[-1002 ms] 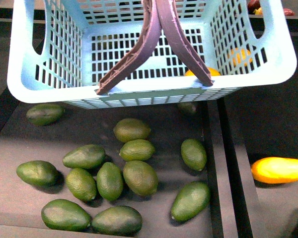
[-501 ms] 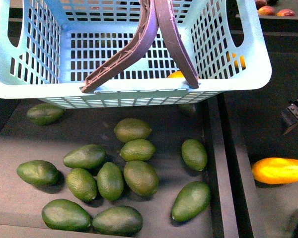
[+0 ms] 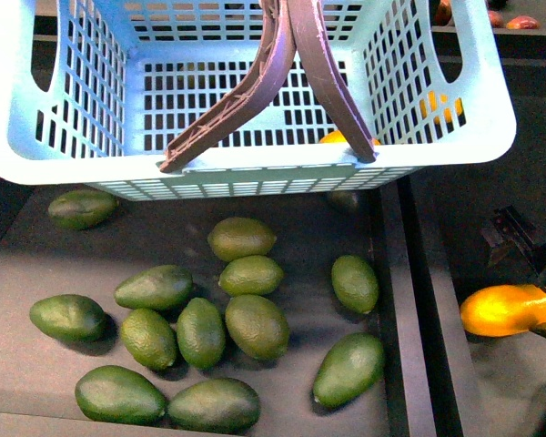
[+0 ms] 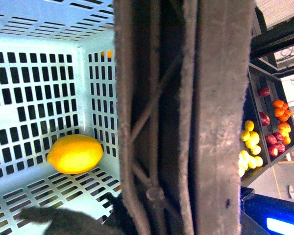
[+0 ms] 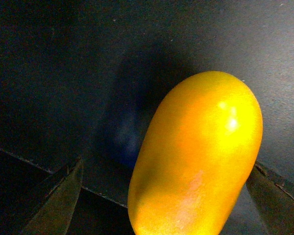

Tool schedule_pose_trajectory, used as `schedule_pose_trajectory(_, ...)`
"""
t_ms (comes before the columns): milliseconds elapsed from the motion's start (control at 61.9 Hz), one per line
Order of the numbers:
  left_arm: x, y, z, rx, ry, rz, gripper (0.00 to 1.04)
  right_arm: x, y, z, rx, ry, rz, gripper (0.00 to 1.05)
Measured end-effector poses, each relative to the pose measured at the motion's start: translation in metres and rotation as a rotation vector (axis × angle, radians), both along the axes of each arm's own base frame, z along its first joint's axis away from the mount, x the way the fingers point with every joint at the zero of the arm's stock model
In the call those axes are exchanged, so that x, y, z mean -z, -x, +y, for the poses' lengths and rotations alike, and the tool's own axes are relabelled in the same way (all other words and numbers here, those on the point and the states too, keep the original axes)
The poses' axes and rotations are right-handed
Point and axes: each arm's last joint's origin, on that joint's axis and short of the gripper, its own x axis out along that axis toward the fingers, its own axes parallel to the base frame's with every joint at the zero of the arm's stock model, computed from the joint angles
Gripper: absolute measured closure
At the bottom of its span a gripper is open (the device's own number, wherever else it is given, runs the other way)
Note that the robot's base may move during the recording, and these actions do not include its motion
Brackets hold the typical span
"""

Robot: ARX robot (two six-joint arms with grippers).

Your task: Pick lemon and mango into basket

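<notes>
Lemon (image 4: 75,153) lies in basket (image 4: 34,98); right pincer (image 5: 166,166) spread around mango (image 5: 201,147); left pincer's (image 4: 112,220) state unclear.

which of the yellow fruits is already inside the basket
The lemon, short and plump, lying on the basket floor. The longer mango lies outside on the dark tray, flanked by the right claw.
</notes>
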Motion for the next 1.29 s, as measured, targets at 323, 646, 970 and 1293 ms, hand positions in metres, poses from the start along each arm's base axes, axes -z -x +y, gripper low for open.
schedule_pose_trajectory(323,0.0,0.0,0.0,-0.004,-0.002,-0.001,0.91,0.013,-0.02,0.01,-0.022,-0.019,-0.014,0.09)
schedule_pose_trajectory(646,0.0,0.0,0.0,0.0,0.0,0.0,0.91,0.02,-0.015,0.006,-0.055,0.0,0.026,0.41)
schedule_pose_trajectory(970,0.0,0.0,0.0,-0.003,-0.002,-0.001,0.91,-0.073,0.0,-0.042,-0.039,0.075,-0.217,0.43)
schedule_pose_trajectory(1293,0.0,0.0,0.0,0.002,0.001,0.0,0.91,-0.242,0.028,0.019,-0.3,0.219,-0.738,0.43)
